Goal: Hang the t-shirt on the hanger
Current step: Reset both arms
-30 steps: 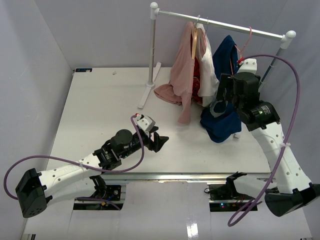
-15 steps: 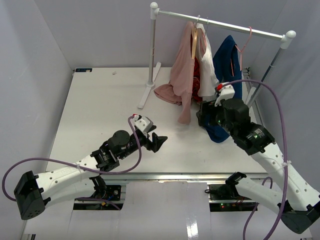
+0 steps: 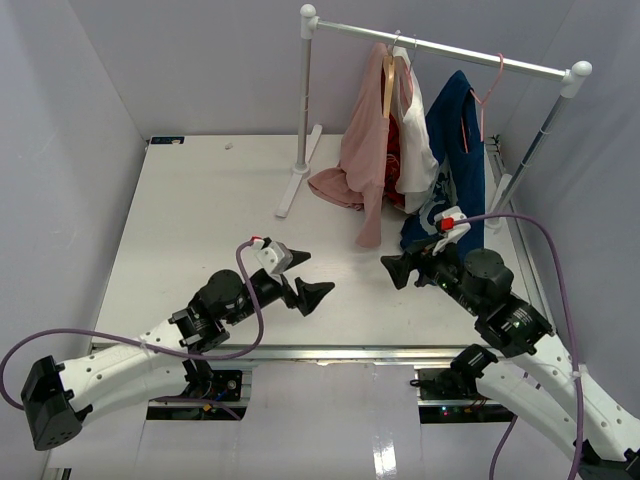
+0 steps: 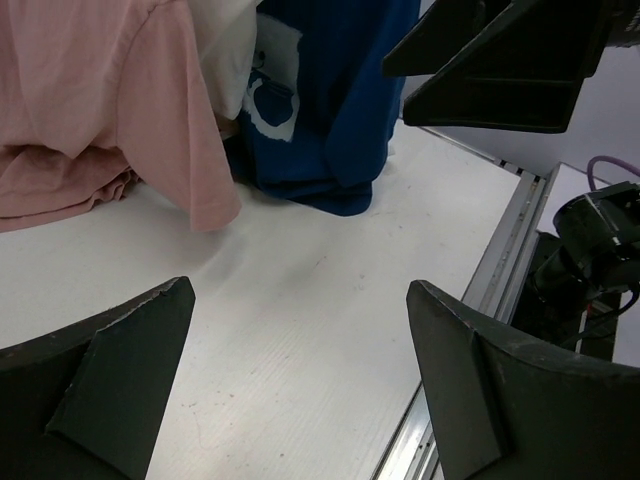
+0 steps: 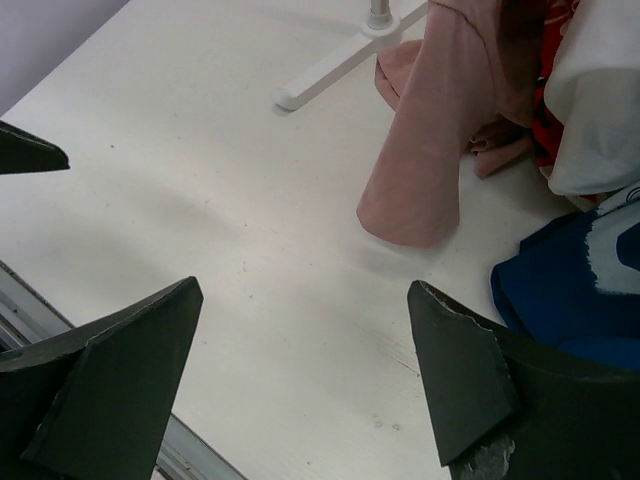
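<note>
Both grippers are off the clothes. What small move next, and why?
Probably just draw both arms back to rest. The t-shirt appears to hang from the hanger on the rail, its hem touching the table, while the left gripper and right gripper are open, empty and apart from the clothes, so no further grasp looks needed.

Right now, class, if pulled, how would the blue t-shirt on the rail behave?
Probably floppy: the t-shirt hangs in folds, its hem slumped on the table. Likely light, since a thin pink hanger seems to carry it. A sideways tug might swing it.
</note>
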Robot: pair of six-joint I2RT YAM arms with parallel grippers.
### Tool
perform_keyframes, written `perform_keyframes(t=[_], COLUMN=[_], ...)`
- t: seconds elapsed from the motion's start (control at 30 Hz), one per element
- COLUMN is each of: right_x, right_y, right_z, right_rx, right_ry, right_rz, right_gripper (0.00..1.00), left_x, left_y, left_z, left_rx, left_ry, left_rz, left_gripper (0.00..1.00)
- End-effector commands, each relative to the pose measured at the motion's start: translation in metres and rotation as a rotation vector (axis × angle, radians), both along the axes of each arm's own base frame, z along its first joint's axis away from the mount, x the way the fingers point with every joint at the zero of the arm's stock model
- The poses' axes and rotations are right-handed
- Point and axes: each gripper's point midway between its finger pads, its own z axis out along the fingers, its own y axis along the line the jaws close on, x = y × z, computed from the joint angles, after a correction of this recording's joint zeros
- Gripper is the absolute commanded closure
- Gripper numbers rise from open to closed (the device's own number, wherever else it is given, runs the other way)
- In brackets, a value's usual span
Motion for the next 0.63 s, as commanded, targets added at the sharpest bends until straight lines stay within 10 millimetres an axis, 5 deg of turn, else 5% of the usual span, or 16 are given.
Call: perform_keyframes(t=[0.0,0.6], right_x=[-0.004,-0.011], right_y=[0.005,0.005], right_z=[0.028,0.038], right_rx=[0.076,0.101], right_ry=[-0.116,-0.151], right_rz=[0.043,0.067], right_gripper=[0.10,0.10], left_x=[-0.015,-0.021], left_y=[0.001,0.015], left_z=[0.023,0.039], left_rx=[-0.084,-0.150], left_ry=[-0.049,-0.107], left_rz=[-0.062,-0.042], left_gripper=[0.02,0.02])
